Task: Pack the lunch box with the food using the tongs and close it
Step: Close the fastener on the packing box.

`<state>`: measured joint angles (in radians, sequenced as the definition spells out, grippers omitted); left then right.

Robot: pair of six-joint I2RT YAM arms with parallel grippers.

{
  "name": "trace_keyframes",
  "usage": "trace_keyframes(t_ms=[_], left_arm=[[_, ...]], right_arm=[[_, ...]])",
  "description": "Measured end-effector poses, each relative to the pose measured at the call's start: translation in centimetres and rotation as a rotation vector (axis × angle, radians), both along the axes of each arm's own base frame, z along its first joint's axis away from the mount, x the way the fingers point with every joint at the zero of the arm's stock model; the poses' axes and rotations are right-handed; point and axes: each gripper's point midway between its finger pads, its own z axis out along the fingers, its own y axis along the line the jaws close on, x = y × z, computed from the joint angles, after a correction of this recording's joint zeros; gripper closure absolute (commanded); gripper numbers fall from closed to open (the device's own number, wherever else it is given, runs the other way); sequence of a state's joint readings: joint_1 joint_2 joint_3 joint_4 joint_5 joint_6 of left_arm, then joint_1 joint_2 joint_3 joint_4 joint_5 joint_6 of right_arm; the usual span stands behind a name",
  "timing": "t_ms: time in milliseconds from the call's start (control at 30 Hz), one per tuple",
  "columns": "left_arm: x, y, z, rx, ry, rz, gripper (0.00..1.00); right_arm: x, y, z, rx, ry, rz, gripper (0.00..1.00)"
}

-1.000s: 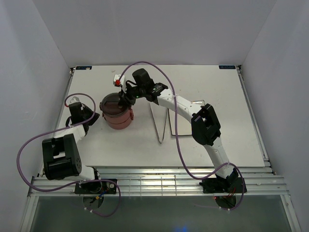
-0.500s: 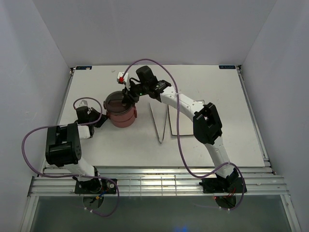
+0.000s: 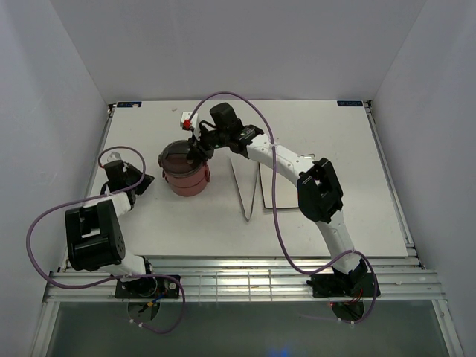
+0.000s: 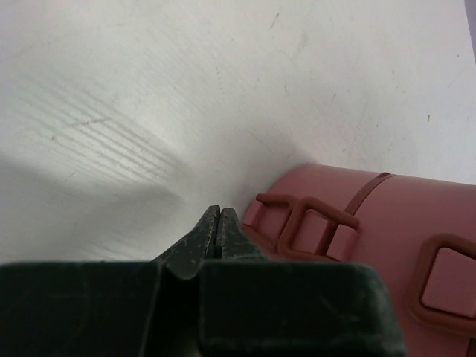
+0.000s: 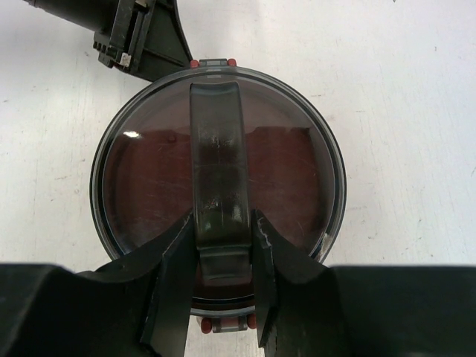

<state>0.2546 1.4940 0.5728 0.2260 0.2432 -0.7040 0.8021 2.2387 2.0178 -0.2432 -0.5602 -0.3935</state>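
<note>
What I can't make out on the lunch box (image 3: 181, 182)
Its smoky cover (image 5: 145, 186) keeps me from telling what is inside. The right gripper (image 5: 223, 230) half masks the near clasp (image 5: 223, 324). My left wrist view crops the box at the right and bottom edges. From above, the right arm (image 3: 282, 160) hides part of the white plate (image 3: 286, 197).

The right gripper (image 3: 198, 151) sat with its fingers down on the dark top cover of the lunch box (image 3: 184, 178). The left gripper (image 3: 147, 181) lay low over the table (image 3: 149, 216), fingertips pointing at the box's side, near it but apart. The tongs (image 3: 251, 190) lay flat in a narrow V, well clear of the right fingers.
</note>
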Motion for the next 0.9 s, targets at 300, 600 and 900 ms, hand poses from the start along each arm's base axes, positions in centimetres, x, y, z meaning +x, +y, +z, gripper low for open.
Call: trace_keyframes(t_ms=[300, 600, 900], left_arm=[[1.3, -0.9, 0.1, 0.024, -0.044, -0.083, 1.0], [1.6, -8.9, -0.8, -0.083, -0.106, -0.236, 1.0], [1.1, -5.6, 1.7, 0.009, -0.113, -0.137, 1.0]], right_arm=[[0.0, 0.0, 0.1, -0.008, -0.003, 0.002, 0.92], [2.3, -2.0, 1.2, -0.011, -0.026, -0.031, 0.92], [1.1, -1.1, -0.1, -0.024, -0.014, -0.007, 0.92]])
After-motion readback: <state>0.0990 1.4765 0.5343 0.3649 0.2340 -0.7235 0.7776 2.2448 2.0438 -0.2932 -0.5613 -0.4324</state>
